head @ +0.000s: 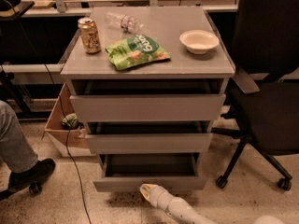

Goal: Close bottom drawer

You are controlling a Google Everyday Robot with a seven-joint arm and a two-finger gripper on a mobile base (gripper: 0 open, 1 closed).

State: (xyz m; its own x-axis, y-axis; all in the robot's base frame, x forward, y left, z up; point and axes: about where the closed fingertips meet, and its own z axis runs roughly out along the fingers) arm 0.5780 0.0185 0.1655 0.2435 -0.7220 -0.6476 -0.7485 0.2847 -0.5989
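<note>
The bottom drawer [149,184] of the grey cabinet [148,107] stands pulled out, its bare grey tray [149,166] open to view. Its plain flat front faces me near the floor. My gripper [148,191] comes in from the lower right on a white arm [184,211]. Its pale tip sits right at the lower middle of the drawer front, touching or nearly touching it. The two wider drawers above are also slightly pulled out.
On the cabinet top are a soda can [89,35], a plastic bottle [123,22], a green chip bag [137,51] and a white bowl [199,41]. A black office chair [267,111] stands right. A cardboard box [65,127], a cable and a person's leg [18,157] are left.
</note>
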